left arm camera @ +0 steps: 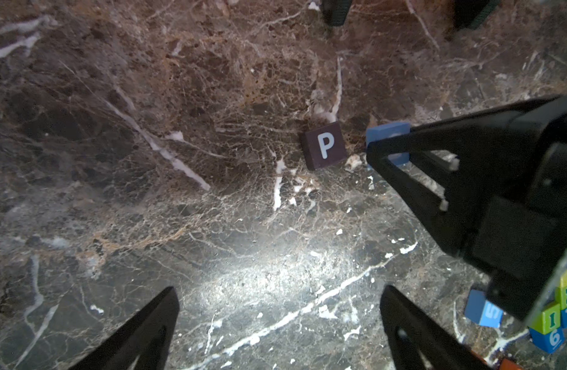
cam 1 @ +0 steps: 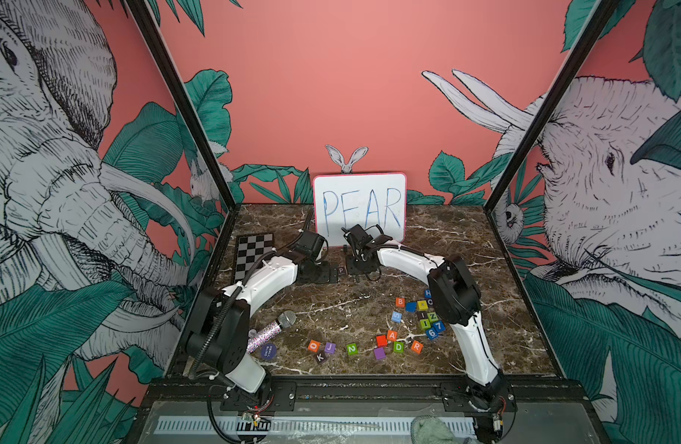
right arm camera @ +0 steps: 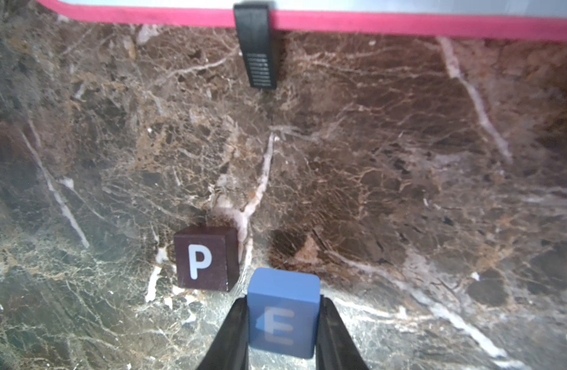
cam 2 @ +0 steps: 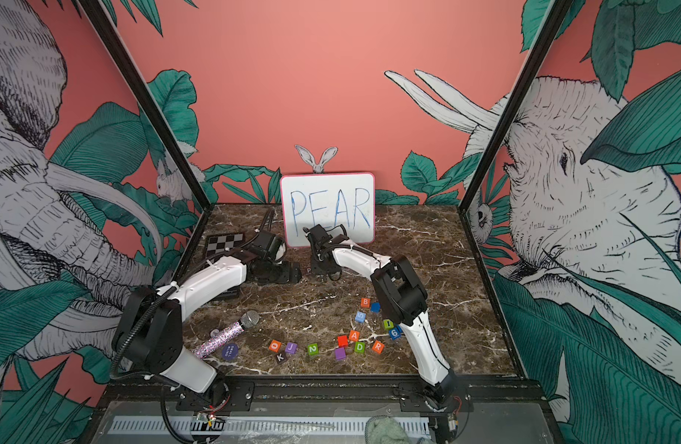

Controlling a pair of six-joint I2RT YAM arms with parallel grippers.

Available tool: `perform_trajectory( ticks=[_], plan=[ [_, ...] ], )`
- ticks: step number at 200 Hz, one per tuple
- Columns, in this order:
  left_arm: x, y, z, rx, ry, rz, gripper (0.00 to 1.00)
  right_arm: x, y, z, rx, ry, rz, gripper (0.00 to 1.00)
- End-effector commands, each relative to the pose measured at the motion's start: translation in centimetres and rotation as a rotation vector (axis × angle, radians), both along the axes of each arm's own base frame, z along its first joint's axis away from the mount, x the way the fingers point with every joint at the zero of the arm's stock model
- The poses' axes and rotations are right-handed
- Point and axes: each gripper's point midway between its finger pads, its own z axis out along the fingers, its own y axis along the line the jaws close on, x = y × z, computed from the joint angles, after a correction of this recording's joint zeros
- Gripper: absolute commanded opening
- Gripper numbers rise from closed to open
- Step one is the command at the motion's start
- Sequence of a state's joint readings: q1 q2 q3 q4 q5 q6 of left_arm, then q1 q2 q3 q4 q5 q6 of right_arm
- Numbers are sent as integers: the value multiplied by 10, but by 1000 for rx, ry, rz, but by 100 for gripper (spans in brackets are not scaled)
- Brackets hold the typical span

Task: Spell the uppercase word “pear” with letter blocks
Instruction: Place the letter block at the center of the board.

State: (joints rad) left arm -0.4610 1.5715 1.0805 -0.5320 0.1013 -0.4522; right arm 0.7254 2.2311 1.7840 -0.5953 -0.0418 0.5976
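My right pincer (right arm camera: 282,302) is pinching the light blue E block (right arm camera: 280,323), one finger on each side face, white letter up; taking the whiteboard (cam 1: 360,209) as 12 o'clock, the E block sits just beside the dark P block (right arm camera: 207,261), at its 3 o'clock, with a thin gap between them; whether the E block touches the bench (cam 1: 331,300) I cannot tell. The P block lies flat on the bench, letter up, near the whiteboard's foot; my left pincer (left arm camera: 277,293) is spread wide with nothing between its fingers, at the P block's 9 o'clock. The orange A block (cam 1: 392,335) and orange R block (cam 1: 416,346) lie well apart from these, toward 5 o'clock on the bench among loose cubes; the R block is at the A block's 4 o'clock, with a green D cube (cam 1: 398,347) between them.
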Motion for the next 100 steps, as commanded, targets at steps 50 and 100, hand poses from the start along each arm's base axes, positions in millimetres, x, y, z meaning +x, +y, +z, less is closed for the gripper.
perform_trajectory(
  ticks=[50,100],
  plan=[
    [-2,5,8,-1,-9,8,99,0,2,-14,-22,28,3,27],
    [-3,6,5,-2,-5,14,99,-5,12,-16,-7,38,13,27]
  ],
)
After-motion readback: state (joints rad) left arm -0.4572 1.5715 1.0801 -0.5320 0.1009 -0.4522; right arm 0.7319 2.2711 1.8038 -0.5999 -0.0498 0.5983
